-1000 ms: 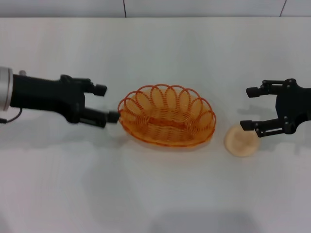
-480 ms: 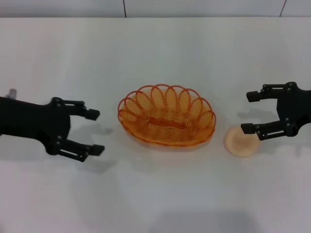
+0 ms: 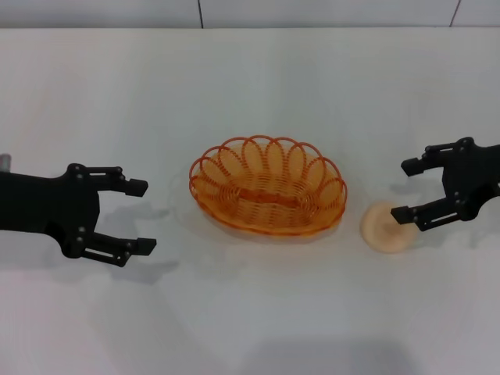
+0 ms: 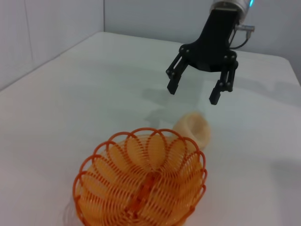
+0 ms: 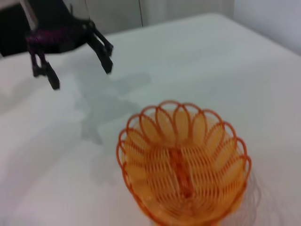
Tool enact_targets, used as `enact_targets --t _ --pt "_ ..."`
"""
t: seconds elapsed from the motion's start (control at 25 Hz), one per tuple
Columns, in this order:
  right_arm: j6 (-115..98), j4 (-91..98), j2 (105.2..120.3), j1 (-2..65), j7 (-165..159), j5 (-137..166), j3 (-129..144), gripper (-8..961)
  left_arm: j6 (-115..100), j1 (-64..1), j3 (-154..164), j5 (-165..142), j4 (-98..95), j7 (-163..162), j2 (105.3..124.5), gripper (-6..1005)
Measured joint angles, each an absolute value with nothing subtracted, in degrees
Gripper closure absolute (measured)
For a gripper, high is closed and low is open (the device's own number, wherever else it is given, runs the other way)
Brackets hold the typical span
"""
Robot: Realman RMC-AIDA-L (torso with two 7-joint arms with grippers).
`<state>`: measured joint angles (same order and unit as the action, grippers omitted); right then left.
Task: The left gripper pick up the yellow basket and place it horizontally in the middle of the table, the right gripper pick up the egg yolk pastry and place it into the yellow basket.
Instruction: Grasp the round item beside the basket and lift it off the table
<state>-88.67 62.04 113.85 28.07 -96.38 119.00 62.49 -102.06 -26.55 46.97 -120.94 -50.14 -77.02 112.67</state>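
The yellow basket [image 3: 268, 186] lies lengthwise across the middle of the white table [image 3: 250, 78], empty. It also shows in the left wrist view [image 4: 141, 188] and in the right wrist view [image 5: 184, 181]. My left gripper [image 3: 141, 216] is open and empty, a short way left of the basket; the right wrist view shows it too [image 5: 80, 62]. The egg yolk pastry [image 3: 384, 227] rests on the table just right of the basket, also in the left wrist view [image 4: 194, 129]. My right gripper [image 3: 406, 190] is open, right beside and slightly above the pastry; it shows in the left wrist view [image 4: 194, 92].
A wall with tile seams [image 3: 200, 12] runs along the table's far edge.
My left gripper has drawn back to the left and toward me. The right gripper has shifted slightly right. Basket and pastry stayed put.
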Motion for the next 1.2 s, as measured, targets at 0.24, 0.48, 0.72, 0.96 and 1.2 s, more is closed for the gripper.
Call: enact_targets --t 0.24,0.48,0.72,0.96,1.2 --pt "-91.95 64.15 113.97 30.84 -101.66 123.65 63.44 112 -102.17 -26.86 47.09 -121.01 -50.06 -76.74 112.91 105" --pt "-93.70 66.77 113.85 33.47 -107.19 128.29 63.46 113 -102.47 -26.86 47.06 -120.81 -49.99 -74.90 113.12 105" --pt "-95.20 66.84 113.60 36.24 -110.93 130.97 63.35 113 -102.58 -26.89 47.05 -120.70 -49.85 -74.60 113.21 104" --pt "-92.57 66.05 115.21 35.44 -110.68 131.04 64.07 114 -102.35 -26.60 47.12 -120.88 -49.62 -74.49 113.39 104" --pt "-90.67 63.96 115.27 34.55 -110.94 130.44 64.41 115 -102.49 -25.98 47.15 -121.12 -49.27 -73.13 113.74 104"
